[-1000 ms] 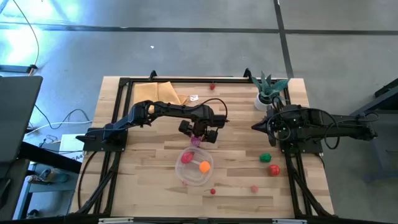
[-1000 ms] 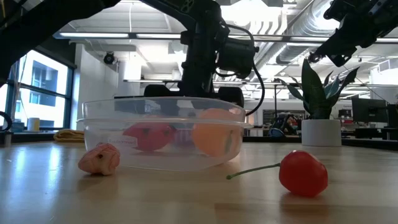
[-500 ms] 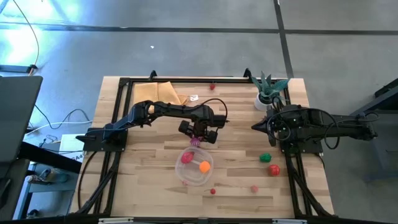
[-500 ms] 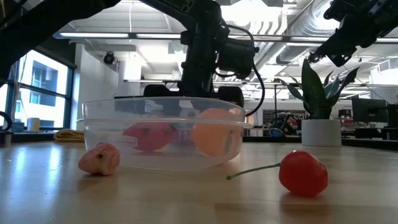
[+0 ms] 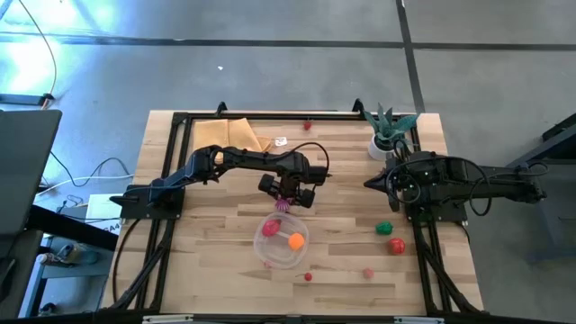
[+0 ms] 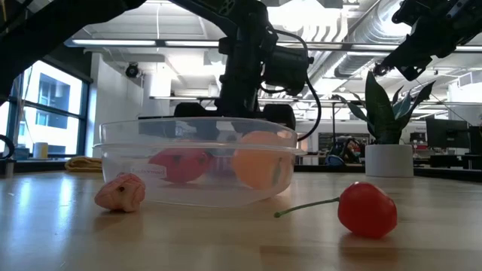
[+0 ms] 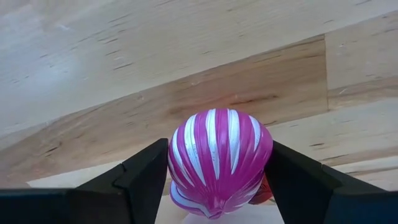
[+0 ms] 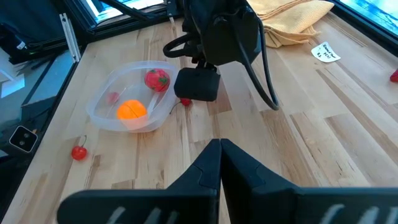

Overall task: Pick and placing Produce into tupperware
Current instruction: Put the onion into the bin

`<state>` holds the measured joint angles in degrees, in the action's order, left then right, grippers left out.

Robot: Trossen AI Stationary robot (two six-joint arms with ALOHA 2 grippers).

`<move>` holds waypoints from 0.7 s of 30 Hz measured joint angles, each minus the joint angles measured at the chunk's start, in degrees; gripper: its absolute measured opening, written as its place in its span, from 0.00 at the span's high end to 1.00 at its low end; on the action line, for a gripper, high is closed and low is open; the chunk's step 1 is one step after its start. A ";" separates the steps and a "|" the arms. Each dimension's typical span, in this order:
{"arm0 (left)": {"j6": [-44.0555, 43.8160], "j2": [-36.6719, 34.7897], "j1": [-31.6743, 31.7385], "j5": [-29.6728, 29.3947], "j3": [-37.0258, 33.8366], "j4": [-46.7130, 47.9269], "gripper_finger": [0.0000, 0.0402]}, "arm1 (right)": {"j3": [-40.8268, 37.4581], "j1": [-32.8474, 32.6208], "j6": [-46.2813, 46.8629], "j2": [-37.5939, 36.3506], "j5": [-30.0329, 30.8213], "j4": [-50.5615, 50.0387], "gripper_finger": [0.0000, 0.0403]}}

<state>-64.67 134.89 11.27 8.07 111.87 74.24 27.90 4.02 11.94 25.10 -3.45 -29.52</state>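
Observation:
My left gripper (image 5: 285, 200) reaches to the table's middle, just beyond the far rim of the tupperware (image 5: 282, 239). It is shut on a magenta toy with white stripes (image 7: 217, 158). The clear tupperware (image 6: 199, 162) holds a red piece (image 5: 269, 228) and an orange one (image 5: 295, 240). Loose produce lies on the table: a green piece (image 5: 384, 228), a red one (image 5: 396, 245), a cherry (image 6: 367, 209) and a pink piece (image 6: 120, 192). My right gripper (image 8: 220, 146) waits shut over the table's right side. My left gripper pinches the magenta striped toy between its two fingers (image 7: 146, 171), one on each of its rounded sides (image 7: 177, 155). The fingers come from above, pointing down. The toy sits just past the tupperware's far rim; whether it touches the table I cannot tell.
A potted green plant (image 5: 387, 130) stands at the far right corner. A folded yellow-tan cloth (image 5: 229, 133) and a small white tag (image 5: 281, 141) lie at the far side, with a small red piece (image 5: 307, 125) near the far edge. Bare wood shows at the near left.

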 joint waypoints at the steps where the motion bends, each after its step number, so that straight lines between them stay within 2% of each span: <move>1: 0.02 0.00 0.00 0.01 0.00 0.00 0.40 | 0.00 0.00 0.00 0.00 -0.02 0.00 1.00; 21: -0.02 0.00 0.02 0.03 0.48 0.29 0.39 | 0.00 0.01 0.00 0.02 0.00 0.00 1.00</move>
<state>-64.70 134.89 11.29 8.10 112.35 74.53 27.90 4.03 11.94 25.12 -3.44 -29.52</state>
